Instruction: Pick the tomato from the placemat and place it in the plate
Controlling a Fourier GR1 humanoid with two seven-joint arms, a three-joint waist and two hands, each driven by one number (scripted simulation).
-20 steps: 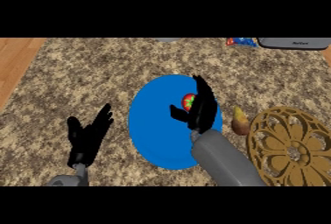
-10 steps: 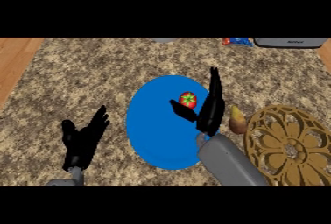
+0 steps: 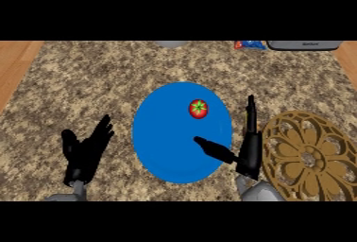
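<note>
A small red tomato (image 3: 199, 108) with a green stem lies on the blue oval plate (image 3: 167, 142), in its upper right part. My right hand (image 3: 245, 152) sits below and right of the tomato at the plate's right edge, open, fingers pointing up and thumb reaching left over the plate; nothing is in it. The ornate golden placemat (image 3: 307, 156) lies just right of that hand. At the lower left, my left hand (image 3: 83, 153) rests open on the counter, fingers up.
The granite counter (image 3: 90, 80) extends around the plate, with wooden floor at both sides. At the far edge are a grey appliance (image 3: 301, 45), a blue and red packet (image 3: 250, 45) and a grey object (image 3: 171, 43).
My right hand has drawn back toward me and to the right, away from the tomato, which now lies fully uncovered on the plate. The left hand has barely shifted.
</note>
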